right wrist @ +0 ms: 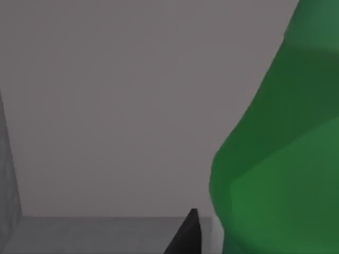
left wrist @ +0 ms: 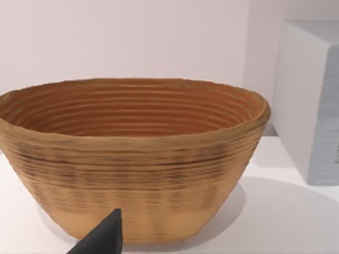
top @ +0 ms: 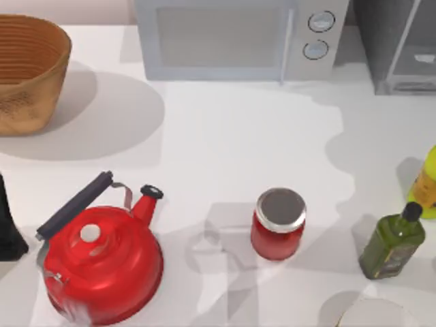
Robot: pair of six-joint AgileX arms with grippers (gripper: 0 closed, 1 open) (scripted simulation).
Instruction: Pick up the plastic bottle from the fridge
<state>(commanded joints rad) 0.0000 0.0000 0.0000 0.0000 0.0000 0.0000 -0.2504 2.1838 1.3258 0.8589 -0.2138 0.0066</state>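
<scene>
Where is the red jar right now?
In the top view, the red jar stands at the table's front, right of centre, between the red kettle and the olive bottle.

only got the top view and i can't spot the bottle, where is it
Observer: In the right wrist view, the green bottle stands inside the fridge.
Operator: where's the right gripper
Observer: The right gripper is inside the fridge too, close beside the bottle; contact can't be judged.
Operator: and the left one
Observer: The left gripper is parked low, facing the basket.
</scene>
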